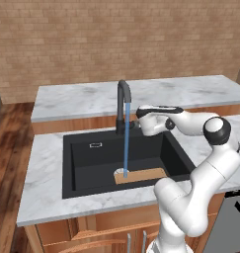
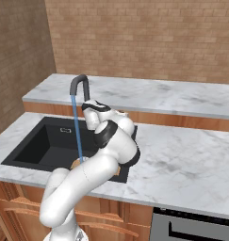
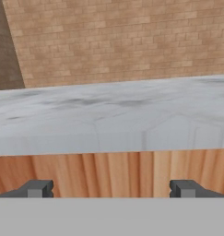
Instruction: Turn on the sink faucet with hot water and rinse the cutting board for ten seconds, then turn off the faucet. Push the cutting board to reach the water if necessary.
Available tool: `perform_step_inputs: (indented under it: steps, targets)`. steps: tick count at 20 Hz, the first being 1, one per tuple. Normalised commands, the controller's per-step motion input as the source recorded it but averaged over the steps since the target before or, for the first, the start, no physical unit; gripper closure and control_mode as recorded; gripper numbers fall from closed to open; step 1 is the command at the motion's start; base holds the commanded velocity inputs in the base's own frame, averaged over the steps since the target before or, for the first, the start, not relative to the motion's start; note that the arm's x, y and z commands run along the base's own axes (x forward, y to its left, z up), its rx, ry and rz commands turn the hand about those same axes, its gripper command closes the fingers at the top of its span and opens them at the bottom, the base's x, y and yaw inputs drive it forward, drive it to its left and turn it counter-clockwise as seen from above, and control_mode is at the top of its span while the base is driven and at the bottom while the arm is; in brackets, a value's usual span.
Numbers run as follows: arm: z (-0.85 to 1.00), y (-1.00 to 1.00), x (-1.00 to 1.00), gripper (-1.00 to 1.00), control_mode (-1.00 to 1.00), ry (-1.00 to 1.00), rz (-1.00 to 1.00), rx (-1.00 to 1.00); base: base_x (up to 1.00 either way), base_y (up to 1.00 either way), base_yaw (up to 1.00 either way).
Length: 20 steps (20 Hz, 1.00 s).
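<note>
Arm: rises from the base, elbow bent high over the near counter edge, forearm reaching level across the right of the sink [image 1: 87, 148] toward the sink faucet [image 1: 123, 106]

Gripper [image 3: 111, 189]: fingertips set wide apart, nothing between them; hand view looks level at a marble ledge [image 3: 109, 122] with wood panel below and brick wall [image 3: 122, 41] beyond

Cutting board [image 1: 140, 175]: flat on the basin floor, front right part, left end under the stream; right base view shows just a sliver [image 2: 74, 164] beside the arm

Water [image 1: 126, 143]: blue stream falling straight from the spout onto the board's left end

Sink faucet: upright behind the basin; hand just beside its base, contact not discernible

Both base views: overflow plate [image 1: 96, 145] on the rear basin wall
</note>
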Motion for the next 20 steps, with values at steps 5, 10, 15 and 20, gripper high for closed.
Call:
perform_step_inputs:
  steps: [5, 10, 15, 20]
  targets:
    - [0.00, 0.00, 0.00, -1.00, -1.00, 0.00, 0.00, 0.00, 0.00, 0.00, 0.00]
    - [0.00, 0.00, 0.00, -1.00, -1.00, 0.00, 0.00, 0.00, 0.00, 0.00, 0.00]
    - [0.00, 0.00, 0.00, -1.00, -1.00, 0.00, 0.00, 0.00, 0.00, 0.00, 0.00]
    - [0.00, 0.00, 0.00, -1.00, -1.00, 0.00, 0.00, 0.00, 0.00, 0.00, 0.00]
